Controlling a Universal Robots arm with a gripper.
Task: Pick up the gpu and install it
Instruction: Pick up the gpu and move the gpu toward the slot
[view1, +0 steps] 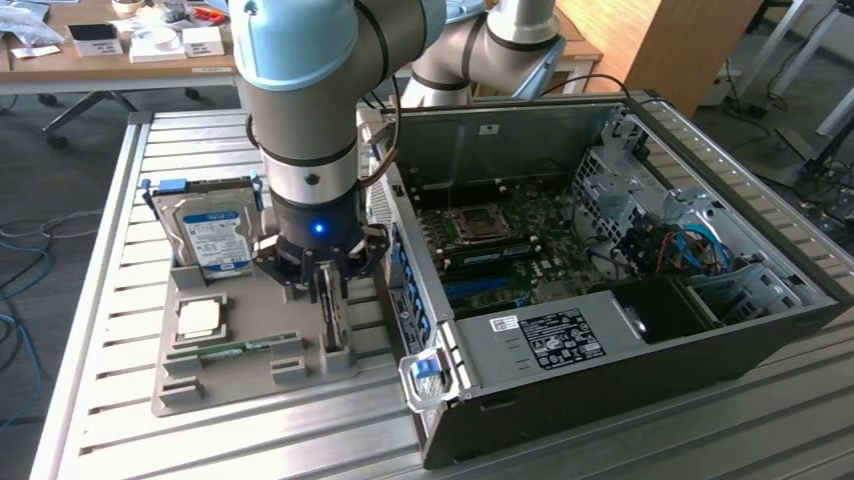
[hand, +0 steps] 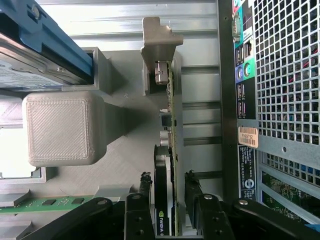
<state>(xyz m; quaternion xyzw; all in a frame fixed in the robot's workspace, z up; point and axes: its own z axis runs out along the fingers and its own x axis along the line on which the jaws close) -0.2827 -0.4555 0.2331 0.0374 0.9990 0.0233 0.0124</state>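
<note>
Fingers (hand: 191, 186) straddle the upright gpu (hand: 165, 180), a gap on each side.

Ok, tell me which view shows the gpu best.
The wrist view: the gpu stands on edge in the grey holder, black shroud and green board edge plain inside the open gripper. The exterior view gives a thin dark sliver of the gpu under the gripper.

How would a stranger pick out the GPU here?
Find the open computer case; beside it, on the exterior view's left, sits a grey holder tray. The gpu is the thin black card standing on edge nearest the case, unlike the flat green memory stick.
</note>
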